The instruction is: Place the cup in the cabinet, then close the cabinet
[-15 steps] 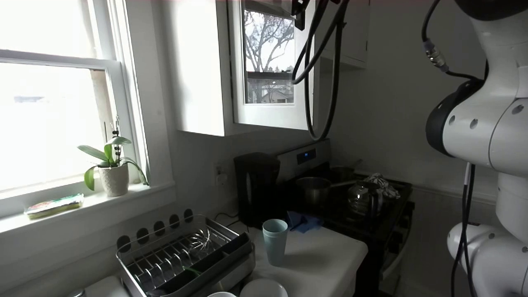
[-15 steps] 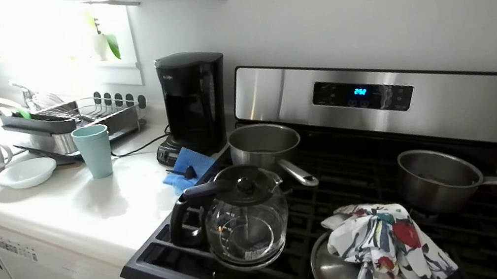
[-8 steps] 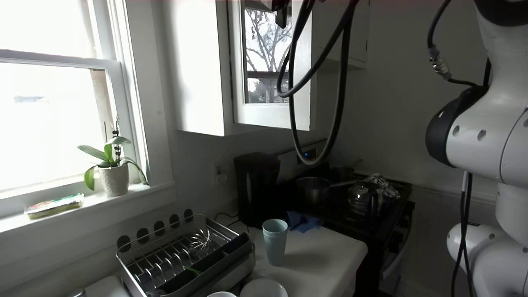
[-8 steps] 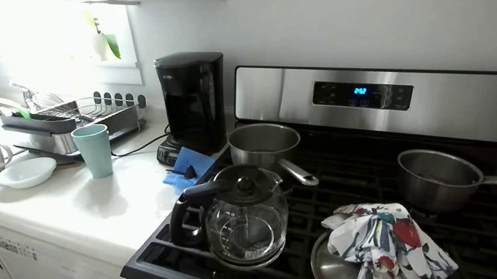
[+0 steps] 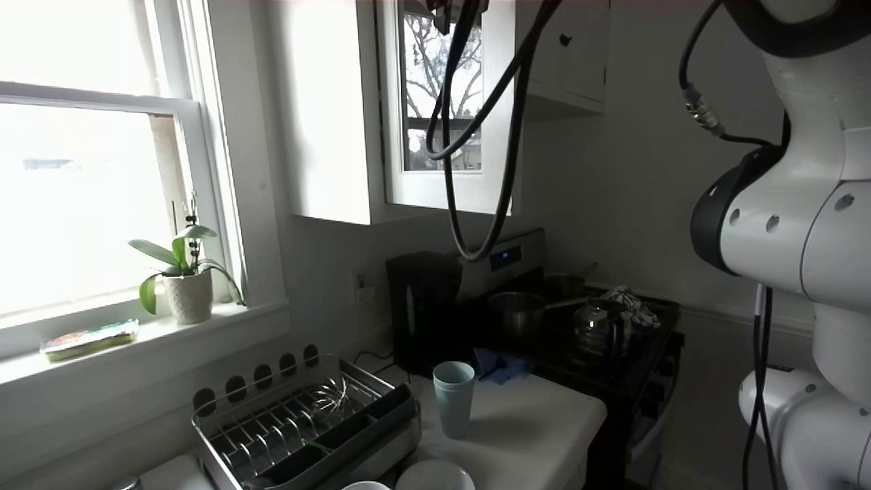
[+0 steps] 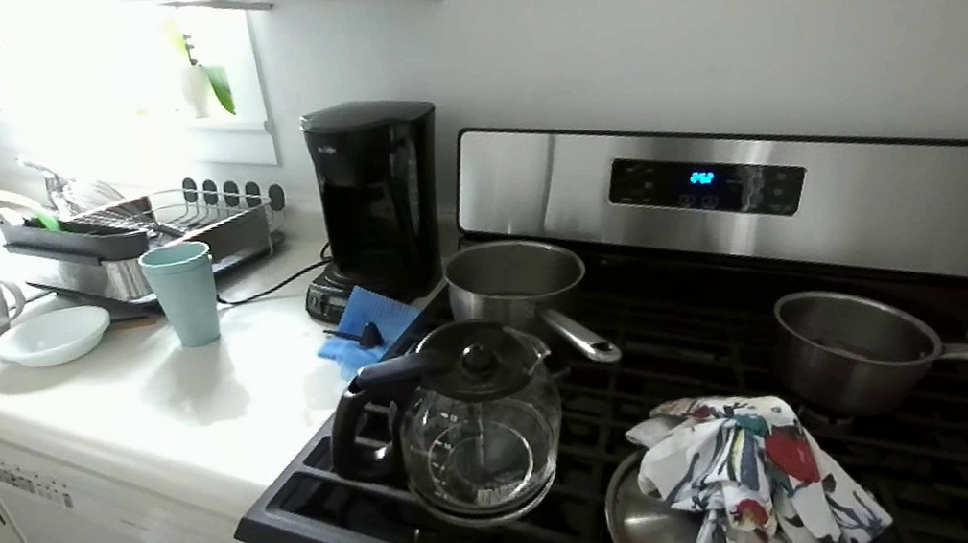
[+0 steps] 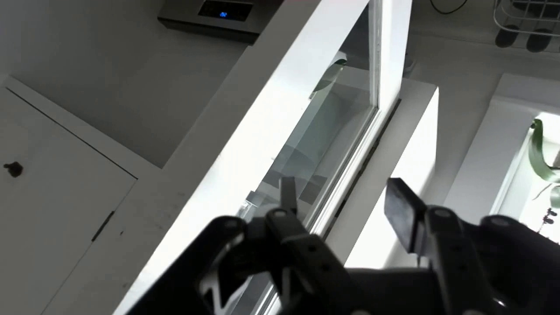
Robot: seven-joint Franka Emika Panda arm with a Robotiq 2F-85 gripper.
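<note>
The white cabinet (image 5: 330, 116) hangs on the wall beside the window; its glass-paned door (image 5: 435, 188) looks slightly ajar in an exterior view. In the wrist view the door's bright frame (image 7: 245, 144) slants past my gripper (image 7: 339, 197), which is open with nothing between its fingers (image 7: 400, 214). One finger overlaps the glass in that view; whether it touches the door I cannot tell. Dark gripper parts (image 5: 444, 16) show at the top edge of an exterior view, in front of the door. The cup is in plain view on the counter. Pale shapes behind or mirrored in the glass are unclear.
A teal-blue cup (image 5: 454, 401) stands on the counter by a dish rack (image 6: 139, 239) and a black coffee maker (image 6: 381, 200). The stove bears pots and a glass carafe (image 6: 481, 437). A smaller white cabinet (image 7: 57, 183) adjoins. My cable loop (image 5: 469, 255) hangs low.
My gripper has shifted left across the door in an exterior view, and its cable loop has swung left too. The reflection in the door glass has shifted, so the door has turned slightly.
</note>
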